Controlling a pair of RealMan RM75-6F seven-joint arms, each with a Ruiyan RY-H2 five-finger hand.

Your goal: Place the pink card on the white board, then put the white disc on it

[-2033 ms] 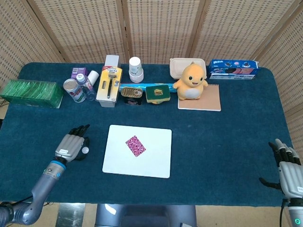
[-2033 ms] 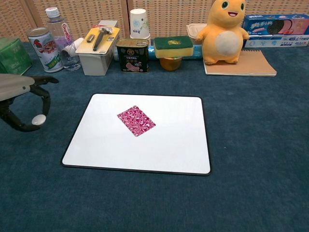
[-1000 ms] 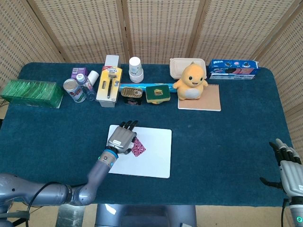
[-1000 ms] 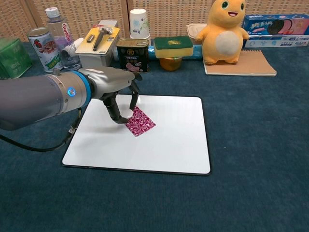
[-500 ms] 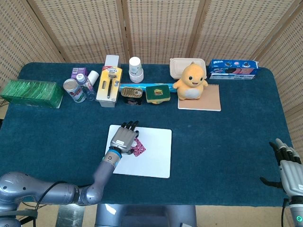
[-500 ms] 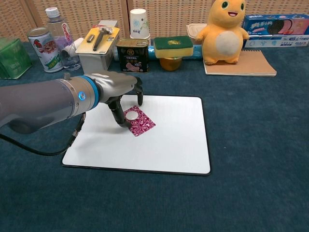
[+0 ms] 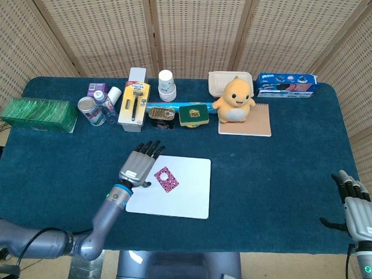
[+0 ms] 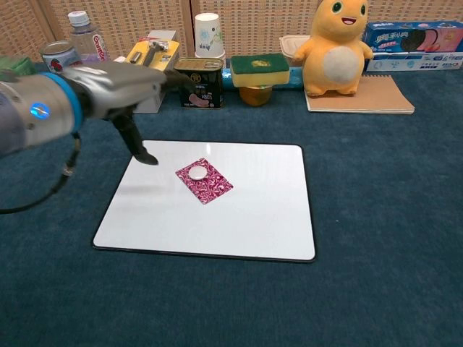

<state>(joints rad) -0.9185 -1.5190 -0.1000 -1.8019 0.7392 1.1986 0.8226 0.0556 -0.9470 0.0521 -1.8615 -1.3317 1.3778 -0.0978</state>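
The left hand (image 7: 137, 164) is cased in grey with black fingers (image 7: 152, 147); a blue ring and black cable are seen at its wrist.

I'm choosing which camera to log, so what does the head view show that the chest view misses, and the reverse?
Only the head view shows the right hand at the table's near right corner and the whole green box. Only the chest view shows the labels on the tin from the front. Both show the left hand, open, the white disc on the pink card, and the white board.
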